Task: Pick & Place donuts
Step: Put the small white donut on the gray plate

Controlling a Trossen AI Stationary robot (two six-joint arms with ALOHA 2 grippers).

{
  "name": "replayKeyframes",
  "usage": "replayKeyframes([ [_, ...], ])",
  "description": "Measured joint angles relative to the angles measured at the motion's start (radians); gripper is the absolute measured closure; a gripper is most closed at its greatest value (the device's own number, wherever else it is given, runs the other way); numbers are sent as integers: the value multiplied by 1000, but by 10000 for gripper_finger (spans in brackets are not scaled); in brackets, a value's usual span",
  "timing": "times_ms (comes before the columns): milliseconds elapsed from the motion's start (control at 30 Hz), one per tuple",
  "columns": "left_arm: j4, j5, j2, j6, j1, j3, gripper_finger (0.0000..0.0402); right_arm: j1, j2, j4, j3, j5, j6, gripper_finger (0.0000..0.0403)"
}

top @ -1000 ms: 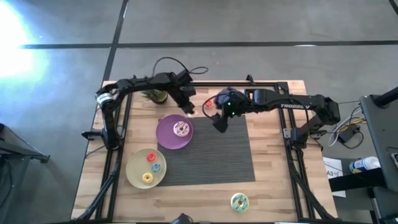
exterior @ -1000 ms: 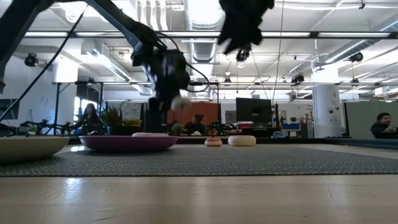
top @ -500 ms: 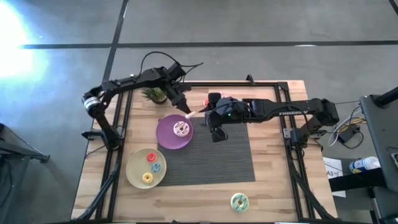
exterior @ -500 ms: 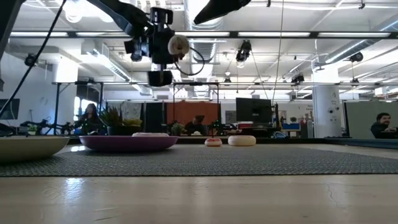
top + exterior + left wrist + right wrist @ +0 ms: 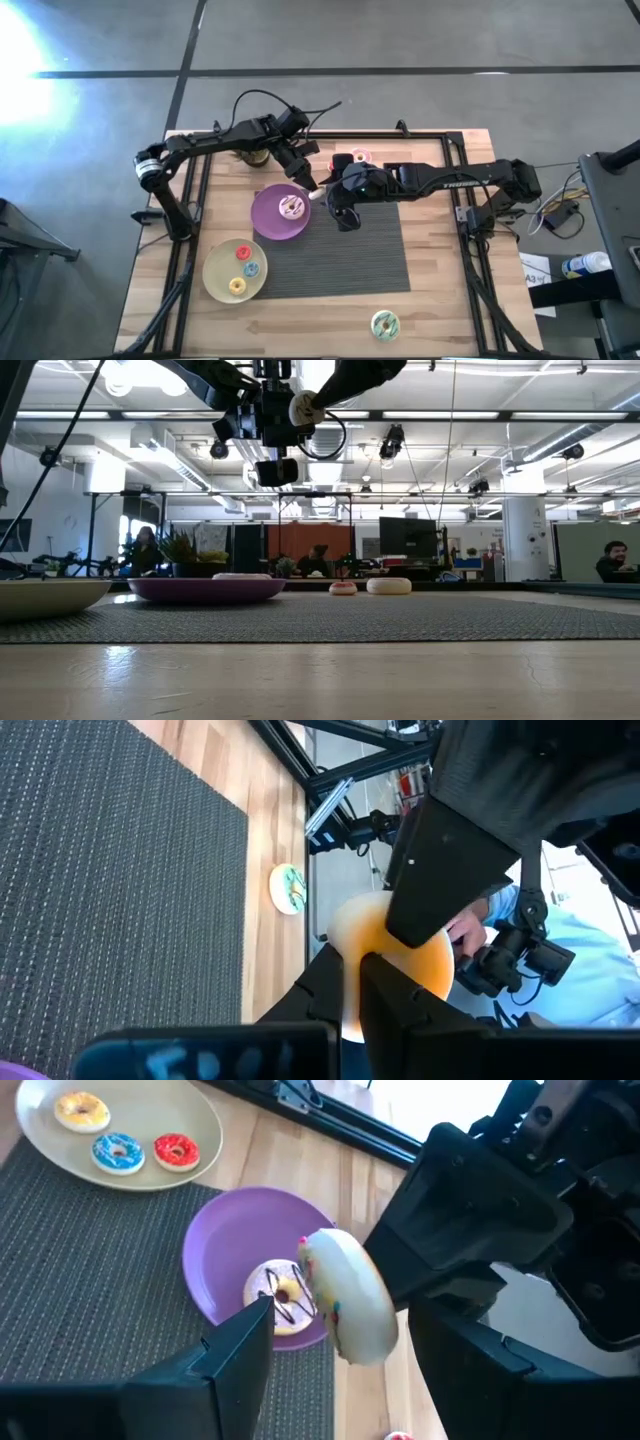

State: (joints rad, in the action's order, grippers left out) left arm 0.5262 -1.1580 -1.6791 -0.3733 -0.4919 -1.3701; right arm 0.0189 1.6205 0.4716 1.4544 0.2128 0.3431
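Observation:
My left gripper [image 5: 311, 189] is shut on the white-sprinkled donut [image 5: 350, 1308], high above the far right rim of the purple plate [image 5: 268, 222]. A chocolate-drizzled donut [image 5: 291, 207] lies flat on that plate. My right gripper [image 5: 345, 1330] is open, level with the held donut; one finger stands on either side of it without touching. The yellow plate [image 5: 215, 272] holds the red, blue and yellow donuts. The green-iced donut [image 5: 385, 323] lies on the wood near the table's near edge. The pink donut [image 5: 358, 156] and a tiny one [image 5: 338, 160] lie near the far edge. My left gripper pinches the white-sprinkled donut across its ring [image 5: 372, 952] between its two fingers [image 5: 432, 870]. The donut is lifted clear, standing on edge high above the table [image 5: 303, 407], its sprinkled face turned toward my right gripper.
A dark woven mat [image 5: 350, 250] covers the table's middle, and the purple plate overlaps its far left corner. A potted plant [image 5: 250, 154] stands at the far left. Black frame rails run along the table's sides. People sit in the room beyond the table.
My left gripper, shut on the white-sprinkled donut, has risen from close to the table to high above it and drifted toward the right, over the purple plate's far right rim. My right gripper has moved left toward the donut, so that its open fingers now flank it.

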Motion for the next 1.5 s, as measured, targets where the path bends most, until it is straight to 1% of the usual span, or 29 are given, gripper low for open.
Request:
replayKeyframes([
  [167,1,1,0,6,0,0,401,3,5,-4,0,0,-29,181],
  [333,6,4,0,26,3,1,401,0,11,0,0,-1,-130,205],
  [533,21,8,0,47,5,2,401,0,19,11,0,0,-166,264],
  [733,29,64,0,69,17,26,398,0,21,25,0,-4,-228,331],
  [800,25,90,0,69,19,36,386,0,23,30,-1,-7,-247,350],
  [933,19,181,0,68,23,44,340,-1,23,52,-2,-11,-290,377],
  [1100,23,244,1,66,23,45,283,-1,23,89,-2,-23,-368,386],
  [1200,34,278,11,82,23,49,264,-5,23,104,-4,-57,-431,386],
  [1233,43,308,20,101,23,50,262,-7,21,109,-6,-74,-460,386],
  [1300,67,405,48,132,24,52,260,-10,17,109,-8,-100,-518,386],
  [1433,117,680,136,199,45,53,260,-10,16,110,-9,-132,-601,387],
  [1500,130,809,193,224,65,59,259,-19,20,111,-9,-149,-671,387],
])
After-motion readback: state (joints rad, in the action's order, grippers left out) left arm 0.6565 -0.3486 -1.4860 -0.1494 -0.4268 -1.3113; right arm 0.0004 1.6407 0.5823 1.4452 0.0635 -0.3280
